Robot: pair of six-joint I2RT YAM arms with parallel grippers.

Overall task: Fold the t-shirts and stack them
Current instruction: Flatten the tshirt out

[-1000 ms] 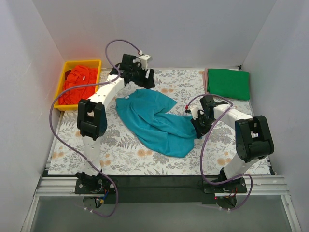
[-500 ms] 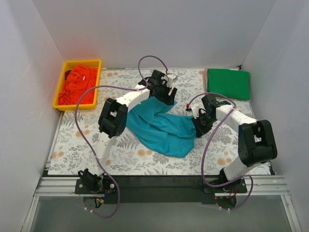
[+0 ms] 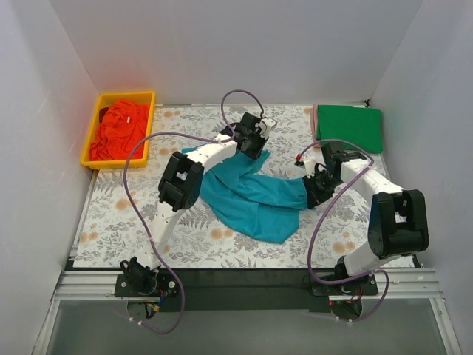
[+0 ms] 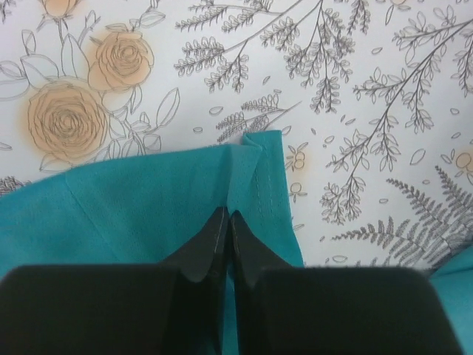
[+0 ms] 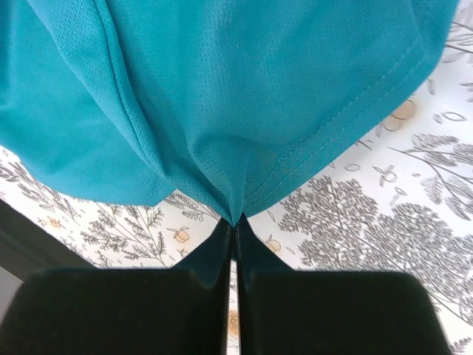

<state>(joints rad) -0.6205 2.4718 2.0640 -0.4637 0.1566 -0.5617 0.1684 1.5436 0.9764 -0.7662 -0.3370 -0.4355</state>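
Note:
A teal-blue t-shirt lies crumpled in the middle of the floral sheet. My left gripper is shut on its far edge; in the left wrist view the jaws pinch a fold of teal-blue t-shirt near a hemmed corner. My right gripper is shut on the shirt's right edge, and the teal-blue t-shirt fans out from the jaws. A folded bright green t-shirt lies at the back right. An orange-red t-shirt sits bunched in the yellow bin.
White walls close in the sheet on three sides. A black rail runs along the near edge by the arm bases. The left arm's cable loops over the left part of the sheet.
The left arm came down to the shirt's far edge and its jaws shut on the cloth. The right gripper pulled its edge slightly right.

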